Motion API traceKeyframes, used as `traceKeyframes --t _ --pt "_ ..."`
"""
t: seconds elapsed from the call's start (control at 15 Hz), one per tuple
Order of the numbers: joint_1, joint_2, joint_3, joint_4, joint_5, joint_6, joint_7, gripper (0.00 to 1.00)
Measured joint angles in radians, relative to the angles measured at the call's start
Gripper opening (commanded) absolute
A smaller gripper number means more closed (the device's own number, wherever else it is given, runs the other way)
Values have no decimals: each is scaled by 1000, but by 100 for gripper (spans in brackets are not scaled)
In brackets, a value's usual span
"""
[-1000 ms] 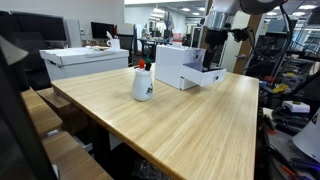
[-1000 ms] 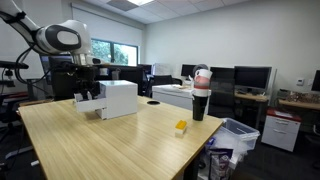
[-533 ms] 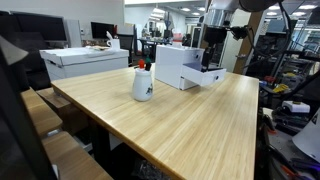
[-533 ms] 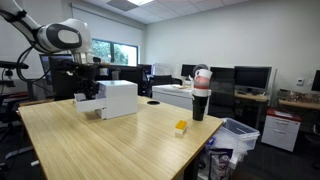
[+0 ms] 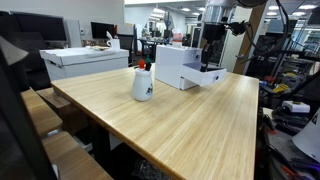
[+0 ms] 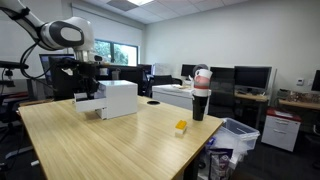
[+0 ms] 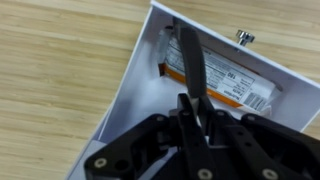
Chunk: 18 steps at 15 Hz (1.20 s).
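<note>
Inside white drawer (image 7: 143, 88), fingers (image 7: 192, 65) seemingly together, packet (image 7: 236, 91) beneath, walls close.

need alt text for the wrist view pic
A black robot gripper reaches over an open white drawer on a light wooden table. Inside lies a flat packet with an orange and white label; a small metal knob sticks out from the drawer's front.

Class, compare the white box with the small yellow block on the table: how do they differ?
The white box is far bigger than the yellow block. The box is white, the block yellow. The box sits by the gripper, its drawer open; the block lies apart from it. Both rest on the wooden table.
</note>
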Motion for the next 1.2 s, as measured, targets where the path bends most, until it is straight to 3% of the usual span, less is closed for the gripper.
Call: traceKeyframes --t 1.2 --pt "3 -13 70 83 -9 -211 122 7"
